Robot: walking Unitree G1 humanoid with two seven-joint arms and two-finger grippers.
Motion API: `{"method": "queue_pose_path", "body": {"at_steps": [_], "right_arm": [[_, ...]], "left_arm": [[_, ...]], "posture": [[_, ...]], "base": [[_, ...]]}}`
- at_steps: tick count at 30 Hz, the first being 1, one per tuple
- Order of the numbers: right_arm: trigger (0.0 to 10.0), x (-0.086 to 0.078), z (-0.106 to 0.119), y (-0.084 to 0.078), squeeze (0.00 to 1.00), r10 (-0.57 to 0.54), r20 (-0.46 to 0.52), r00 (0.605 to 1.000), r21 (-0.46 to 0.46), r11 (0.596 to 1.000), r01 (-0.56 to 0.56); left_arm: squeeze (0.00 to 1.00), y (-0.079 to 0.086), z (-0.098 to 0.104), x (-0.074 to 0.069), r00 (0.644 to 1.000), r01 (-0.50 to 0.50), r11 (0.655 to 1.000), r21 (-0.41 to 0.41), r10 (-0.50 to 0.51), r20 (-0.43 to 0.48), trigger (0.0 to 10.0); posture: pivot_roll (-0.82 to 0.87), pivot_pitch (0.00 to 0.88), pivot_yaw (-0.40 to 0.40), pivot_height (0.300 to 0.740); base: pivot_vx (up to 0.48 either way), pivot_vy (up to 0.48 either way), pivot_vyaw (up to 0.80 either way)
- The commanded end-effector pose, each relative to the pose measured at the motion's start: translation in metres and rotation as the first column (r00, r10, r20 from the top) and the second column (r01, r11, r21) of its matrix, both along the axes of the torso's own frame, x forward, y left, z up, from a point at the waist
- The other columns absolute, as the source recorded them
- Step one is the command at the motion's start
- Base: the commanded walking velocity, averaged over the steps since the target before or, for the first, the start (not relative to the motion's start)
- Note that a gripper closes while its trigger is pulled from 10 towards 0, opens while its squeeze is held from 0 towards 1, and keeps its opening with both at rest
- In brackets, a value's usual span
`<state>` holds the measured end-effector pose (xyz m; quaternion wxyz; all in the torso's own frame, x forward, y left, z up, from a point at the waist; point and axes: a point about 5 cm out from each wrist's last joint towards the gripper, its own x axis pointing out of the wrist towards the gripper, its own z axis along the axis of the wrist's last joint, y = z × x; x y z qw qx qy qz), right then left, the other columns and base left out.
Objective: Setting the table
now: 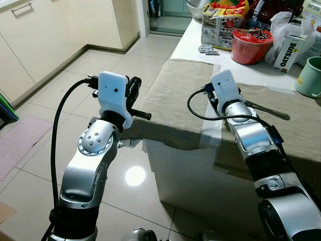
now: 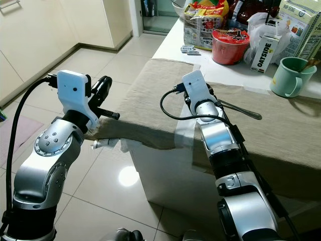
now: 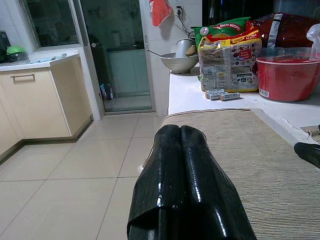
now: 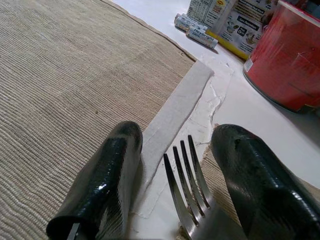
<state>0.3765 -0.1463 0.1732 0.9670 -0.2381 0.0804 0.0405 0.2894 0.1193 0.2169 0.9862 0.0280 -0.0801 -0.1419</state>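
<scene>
A silver fork (image 4: 186,186) lies on the table where two beige woven mats (image 1: 175,85) meet at a strip of white tape (image 4: 175,110). Its dark handle (image 1: 271,110) points toward the right. My right gripper (image 4: 176,131) is low over the table and open, with one finger (image 4: 107,175) on each side of the tines and a gap on both sides. My left gripper (image 3: 180,131) is shut and empty. It is held up beside the table's left edge (image 1: 134,89), above the floor.
A green mug (image 1: 309,76) stands at the right of the mats. Behind them are a red noodle bowl (image 1: 251,45), an Oatside carton (image 1: 288,50), snack bags (image 1: 225,20) and small batteries (image 4: 196,30). Tiled floor (image 1: 100,65) and cabinets lie to the left.
</scene>
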Motion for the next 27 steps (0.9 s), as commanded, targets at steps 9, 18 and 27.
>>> {"method": "queue_pose_path", "body": {"at_steps": [9, 18, 27], "right_arm": [[0.0, -0.004, -0.018, -0.009, 0.0, -0.043, -0.081, 0.996, -0.038, 0.998, 0.04], [0.0, -0.005, -0.018, -0.01, 0.0, -0.058, -0.082, 0.995, 0.017, 0.998, 0.06], [0.0, -0.003, 0.006, -0.005, 0.0, -0.038, 0.046, 0.998, -0.011, 0.999, 0.038]], "left_arm": [[0.0, 0.001, 0.003, -0.002, 1.0, -0.011, 1.0, 0.0, 0.011, 0.006, 10.0], [0.0, 0.001, 0.003, -0.001, 1.0, -0.011, 1.0, 0.001, 0.011, 0.007, 10.0], [0.0, 0.001, 0.005, -0.001, 1.0, -0.014, 1.0, 0.003, 0.014, 0.011, 10.0]], "posture": [[-0.19, 0.075, 0.093, 0.74], [-0.19, 0.079, 0.096, 0.74], [-0.19, 0.087, 0.1, 0.74]], "base": [[0.0, 0.0, 0.0], [0.0, 0.0, 0.0], [0.0, 0.0, 0.0]]}}
